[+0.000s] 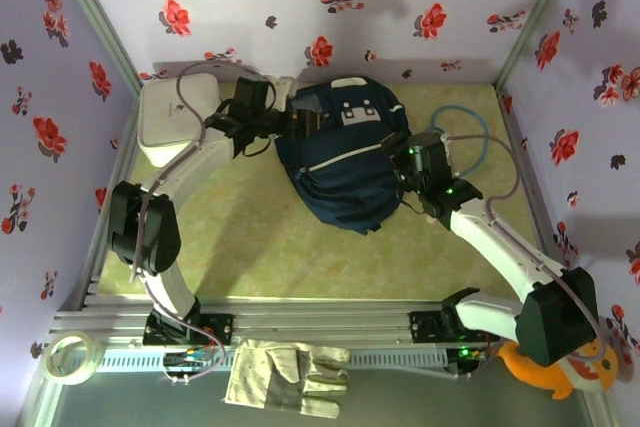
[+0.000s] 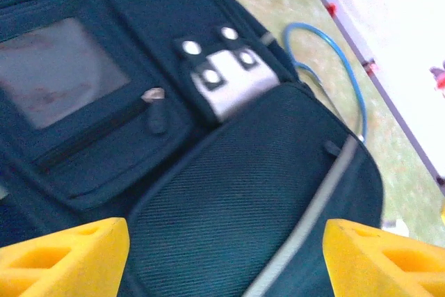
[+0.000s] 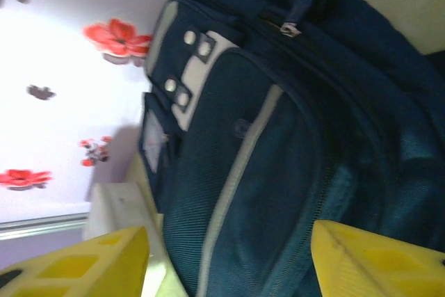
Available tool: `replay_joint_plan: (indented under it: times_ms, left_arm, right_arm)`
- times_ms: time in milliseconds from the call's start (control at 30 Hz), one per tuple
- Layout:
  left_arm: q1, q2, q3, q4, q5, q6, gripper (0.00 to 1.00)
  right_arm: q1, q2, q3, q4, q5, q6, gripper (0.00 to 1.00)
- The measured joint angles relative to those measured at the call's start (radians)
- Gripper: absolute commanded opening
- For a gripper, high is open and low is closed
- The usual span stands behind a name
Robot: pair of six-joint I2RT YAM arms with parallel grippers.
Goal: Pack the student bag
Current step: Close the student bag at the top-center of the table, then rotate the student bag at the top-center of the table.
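As left tool [image 2: 226,245] and right tool [image 3: 229,259] gape flanking student bag [image 1: 340,162], white box [image 1: 175,122], blue cable [image 2: 346,60] beside

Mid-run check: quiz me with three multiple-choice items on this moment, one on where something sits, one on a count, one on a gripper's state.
1. In the top view, where does the white box sit relative to the student bag? A on top of it; B to its left; C to its right.
2. How many round studs are on the bag's grey-white patch? A two; B four; C six.
3. The left gripper is: A shut on the bag; B shut on nothing; C open over the bag.
Key: 1 B, the box lies far left, apart from the bag; 2 B, the left wrist view shows four; 3 C, its yellow fingers stand wide apart above the bag's fabric.
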Motion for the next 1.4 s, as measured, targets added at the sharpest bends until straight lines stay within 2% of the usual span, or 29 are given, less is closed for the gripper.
replay_joint_plan:
  times_ms: [200, 500, 667, 933, 1300, 1400]
  left_arm:
    - [0.058, 0.048, -0.038, -0.014, 0.021, -0.103, 0.64]
    - [0.058, 0.161, -0.037, -0.015, 0.103, -0.178, 0.53]
    - [0.058, 0.209, -0.018, -0.018, 0.147, -0.203, 0.41]
    - [0.058, 0.241, 0.011, -0.026, 0.188, -0.217, 0.26]
    - [0.057, 0.253, 0.008, 0.026, 0.23, -0.274, 0.0]
    - [0.055, 0.253, -0.021, 0.099, 0.236, -0.335, 0.0]
  right_arm:
    - [0.0, 0.096, 0.002, -0.044, -0.031, -0.059, 0.65]
    - [0.0, 0.191, 0.048, -0.082, -0.077, -0.14, 0.48]
    - [0.0, 0.209, 0.055, -0.087, -0.076, -0.169, 0.39]
    - [-0.009, 0.265, 0.083, -0.089, -0.077, -0.216, 0.3]
    - [-0.08, 0.42, 0.212, -0.142, -0.098, -0.346, 0.26]
    - [-0.096, 0.478, 0.287, -0.164, -0.09, -0.391, 0.28]
